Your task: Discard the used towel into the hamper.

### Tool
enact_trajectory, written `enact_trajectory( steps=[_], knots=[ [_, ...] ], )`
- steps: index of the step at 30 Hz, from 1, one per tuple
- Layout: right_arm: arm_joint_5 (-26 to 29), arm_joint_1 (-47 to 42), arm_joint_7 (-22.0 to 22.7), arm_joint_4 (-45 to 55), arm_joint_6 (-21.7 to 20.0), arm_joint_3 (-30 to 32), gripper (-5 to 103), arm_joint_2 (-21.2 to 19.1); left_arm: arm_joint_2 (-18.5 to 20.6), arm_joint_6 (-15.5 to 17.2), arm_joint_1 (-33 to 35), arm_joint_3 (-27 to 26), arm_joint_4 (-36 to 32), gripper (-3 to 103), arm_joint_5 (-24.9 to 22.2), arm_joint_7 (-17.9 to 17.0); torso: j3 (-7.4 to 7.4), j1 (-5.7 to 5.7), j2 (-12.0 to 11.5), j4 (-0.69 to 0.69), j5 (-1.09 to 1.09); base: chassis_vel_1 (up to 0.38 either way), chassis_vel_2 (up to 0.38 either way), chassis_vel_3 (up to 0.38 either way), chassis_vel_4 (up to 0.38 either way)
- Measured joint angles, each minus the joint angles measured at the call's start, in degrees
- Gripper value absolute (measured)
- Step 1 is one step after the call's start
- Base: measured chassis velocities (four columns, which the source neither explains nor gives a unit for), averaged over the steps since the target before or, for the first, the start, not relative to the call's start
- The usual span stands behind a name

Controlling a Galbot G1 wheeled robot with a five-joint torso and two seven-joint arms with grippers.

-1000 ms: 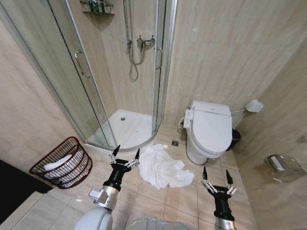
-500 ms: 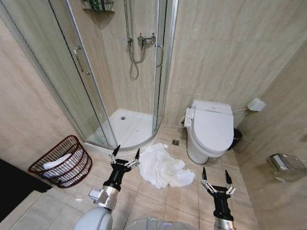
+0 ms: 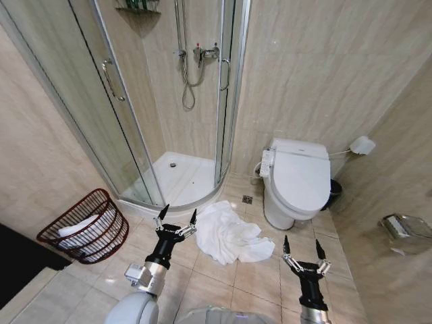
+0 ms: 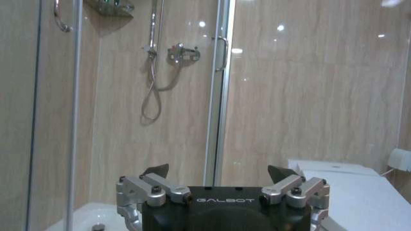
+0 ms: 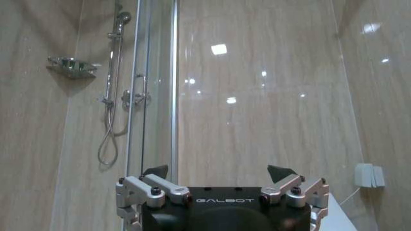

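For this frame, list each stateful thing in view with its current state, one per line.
Towel: crumpled on the floor, not held.
Hamper: tilted, white cloth inside.
Left tool: open, empty, beside the towel.
Right tool: open, empty, raised above the floor.
Toilet: lid closed.
Shower door: slid open.

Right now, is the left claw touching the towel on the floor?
Apart. In the head view the open left claw is held up beside the white towel, with bare floor tile visible between its fingertips and the cloth's edge.
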Motion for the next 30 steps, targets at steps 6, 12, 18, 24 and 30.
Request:
enact_trajectory(
  steps=[6, 12, 18, 24, 30],
  knots=[
    [0.38, 0.02, -0.30, -0.03, 0.00, 0.01, 100, 0.00, 0.00, 0.00, 0.00, 0.00, 0.00, 100, 0.00, 0.00, -0.84, -0.61, -1.46, 0.00, 0.00, 0.000, 0.000, 0.000, 0.000],
    [0.94, -0.02, -0.94, 0.02, -0.02, 0.01, 100, 0.00, 0.00, 0.00, 0.00, 0.00, 0.00, 100, 0.00, 0.00, -1.84, -1.24, -3.08, 0.00, 0.00, 0.000, 0.000, 0.000, 0.000],
    [1.11, -0.18, -1.10, 0.02, 0.00, -0.04, 100, 0.00, 0.00, 0.00, 0.00, 0.00, 0.00, 100, 0.00, 0.00, -2.54, -1.79, -4.32, 0.00, 0.00, 0.000, 0.000, 0.000, 0.000],
    [1.15, -0.22, -1.36, 0.12, 0.33, -0.18, 100, 0.00, 0.00, 0.00, 0.00, 0.00, 0.00, 100, 0.00, 0.00, -3.51, -2.45, -5.95, 0.00, 0.00, 0.000, 0.000, 0.000, 0.000],
    [0.96, -0.20, -2.58, 0.45, 1.58, -0.11, 100, 0.00, 0.00, 0.00, 0.00, 0.00, 0.00, 100, 0.00, 0.00, -4.25, -2.96, -7.19, 0.00, 0.00, 0.000, 0.000, 0.000, 0.000]
  ],
)
